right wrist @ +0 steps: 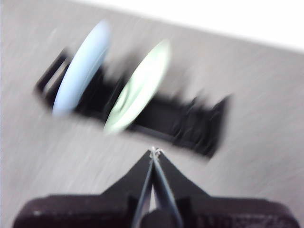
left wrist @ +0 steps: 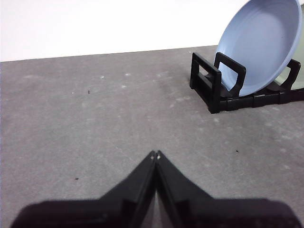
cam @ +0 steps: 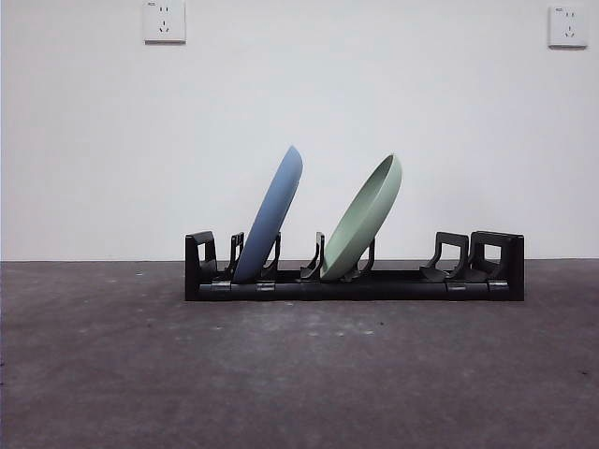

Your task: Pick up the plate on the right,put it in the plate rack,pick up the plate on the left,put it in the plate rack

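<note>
Both plates stand tilted in the black plate rack point(cam: 356, 285). The blue plate point(cam: 271, 215) leans in a slot near the rack's left end, and the green plate point(cam: 365, 220) leans in a slot near the middle. The left wrist view shows the blue plate point(left wrist: 259, 45) in the rack's end point(left wrist: 209, 83), well away from my left gripper point(left wrist: 156, 155), which is shut on nothing over bare table. My right gripper point(right wrist: 154, 151) is also shut and empty. Its view is blurred, with the rack point(right wrist: 190, 118), the blue plate point(right wrist: 80, 66) and the green plate point(right wrist: 137, 88) at a distance.
The table top point(cam: 299, 374) is dark grey and rough. A white wall with two sockets point(cam: 164, 21) point(cam: 567, 25) rises behind the rack. Several slots at the rack's right end point(cam: 477, 257) hold nothing. Neither arm shows in the front view.
</note>
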Available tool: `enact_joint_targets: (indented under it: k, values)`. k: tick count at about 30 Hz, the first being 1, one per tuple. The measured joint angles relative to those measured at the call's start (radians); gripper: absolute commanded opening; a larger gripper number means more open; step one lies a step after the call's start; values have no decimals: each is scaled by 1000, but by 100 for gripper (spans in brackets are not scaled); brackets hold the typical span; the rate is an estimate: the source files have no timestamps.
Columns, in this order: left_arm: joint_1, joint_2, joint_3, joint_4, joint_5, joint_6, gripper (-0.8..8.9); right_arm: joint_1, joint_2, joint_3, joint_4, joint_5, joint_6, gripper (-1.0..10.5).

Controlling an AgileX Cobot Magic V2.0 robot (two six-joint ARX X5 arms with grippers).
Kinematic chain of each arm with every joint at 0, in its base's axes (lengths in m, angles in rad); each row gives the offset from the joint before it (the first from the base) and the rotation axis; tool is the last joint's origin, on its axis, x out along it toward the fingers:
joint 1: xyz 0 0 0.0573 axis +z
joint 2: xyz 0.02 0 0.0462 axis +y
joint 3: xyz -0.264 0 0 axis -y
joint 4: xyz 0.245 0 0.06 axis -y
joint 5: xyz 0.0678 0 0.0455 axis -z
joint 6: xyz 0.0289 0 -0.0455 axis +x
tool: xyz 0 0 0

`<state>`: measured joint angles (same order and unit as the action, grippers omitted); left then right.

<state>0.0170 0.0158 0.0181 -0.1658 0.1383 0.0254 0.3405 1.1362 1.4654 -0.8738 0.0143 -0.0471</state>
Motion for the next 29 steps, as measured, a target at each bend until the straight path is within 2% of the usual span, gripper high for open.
enact_joint_targets:
  k: [4,8,14,21,29]
  values:
    - [0,0,0,0,0,0,-3,-92,-208,-154,169,-26,-11,2]
    - [0,0,0,1,0,0,-3,-231,-457,-499,377,-19,-18,2]
    - [0,0,0,2,0,0,-3,-289,-701,-861,599,-14,-21,3]
    - [0,0,0,2,0,0,-3,-295,-907,-1161,662,-14,-21,2]
    - [0,0,0,2,0,0,-3,-295,-1060,-1352,687,-10,-21,2]
